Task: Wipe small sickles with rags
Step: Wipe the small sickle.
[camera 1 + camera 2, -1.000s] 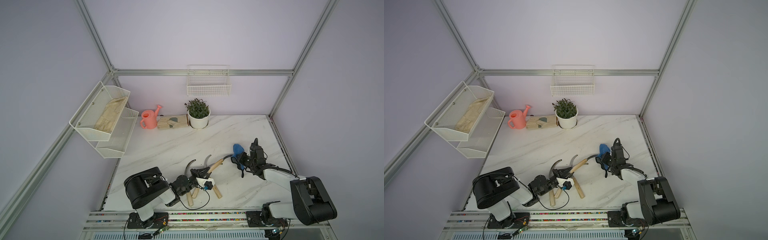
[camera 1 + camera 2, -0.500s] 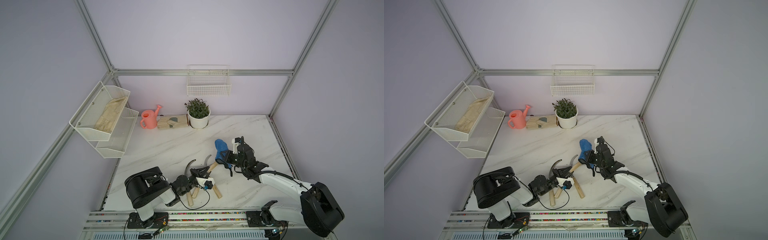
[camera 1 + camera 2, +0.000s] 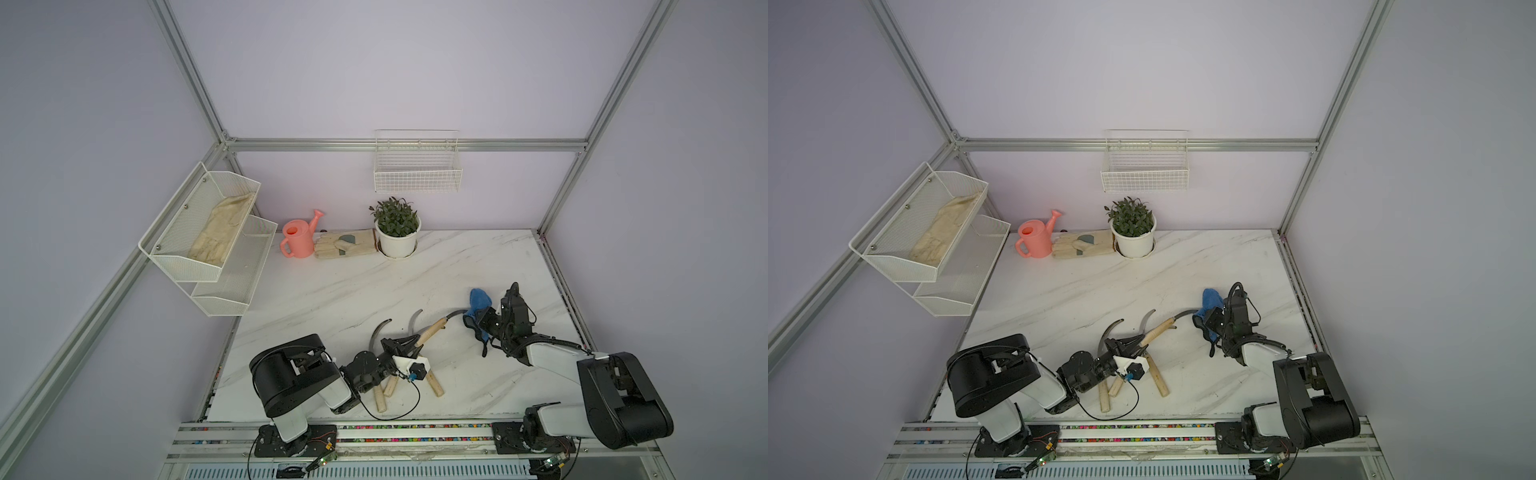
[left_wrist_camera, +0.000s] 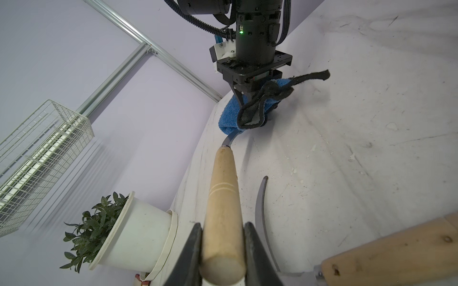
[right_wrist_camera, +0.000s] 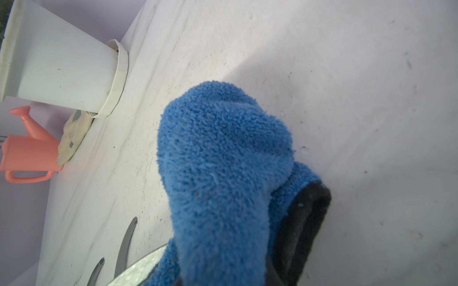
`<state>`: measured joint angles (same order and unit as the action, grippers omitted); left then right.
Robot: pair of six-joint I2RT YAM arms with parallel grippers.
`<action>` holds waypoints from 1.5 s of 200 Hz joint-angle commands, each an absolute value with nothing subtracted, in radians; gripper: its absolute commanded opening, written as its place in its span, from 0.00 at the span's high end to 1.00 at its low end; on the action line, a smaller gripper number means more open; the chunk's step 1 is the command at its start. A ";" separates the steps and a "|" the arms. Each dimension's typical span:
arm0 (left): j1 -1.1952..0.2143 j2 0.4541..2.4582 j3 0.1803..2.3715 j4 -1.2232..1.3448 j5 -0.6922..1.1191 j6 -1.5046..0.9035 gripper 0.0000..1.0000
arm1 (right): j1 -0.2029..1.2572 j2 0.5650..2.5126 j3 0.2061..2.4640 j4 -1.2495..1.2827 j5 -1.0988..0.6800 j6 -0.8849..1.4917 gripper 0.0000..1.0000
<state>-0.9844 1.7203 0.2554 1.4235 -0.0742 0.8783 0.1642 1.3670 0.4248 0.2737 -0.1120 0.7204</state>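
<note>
Pinching with both pairs of jaws: left gripper (image 4: 223, 226) on sickle handle (image 4: 223, 190), right gripper (image 4: 245, 97) on rag (image 4: 229, 116) over blade (image 4: 229, 141); could snag or twist handle loose if dragged hard.

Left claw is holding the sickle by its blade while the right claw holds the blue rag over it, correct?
Not quite: the left claw grips the sickle by its wooden handle, not its blade, as the left wrist view shows. The right claw does hold the blue rag over its blade.
</note>
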 commanded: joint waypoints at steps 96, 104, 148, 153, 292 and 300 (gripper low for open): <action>-0.986 1.707 0.269 1.502 -0.097 0.882 1.00 | 0.530 1.229 0.535 0.087 0.070 0.762 1.00; -0.986 1.706 0.269 1.502 -0.099 0.880 1.00 | 0.506 1.232 0.517 0.087 0.075 0.763 1.00; -0.988 1.694 0.262 1.502 -0.103 0.877 1.00 | 0.258 1.285 0.403 0.164 -0.058 0.753 1.00; -0.988 1.694 0.262 1.503 -0.101 0.877 1.00 | 0.243 1.292 0.398 0.172 -0.070 0.751 1.00; -0.989 1.697 0.268 1.502 -0.117 0.870 1.00 | 0.559 1.101 0.543 0.086 -0.011 0.726 1.00; -0.989 1.698 0.269 1.502 -0.118 0.869 1.00 | 0.558 1.111 0.536 0.086 0.011 0.727 1.00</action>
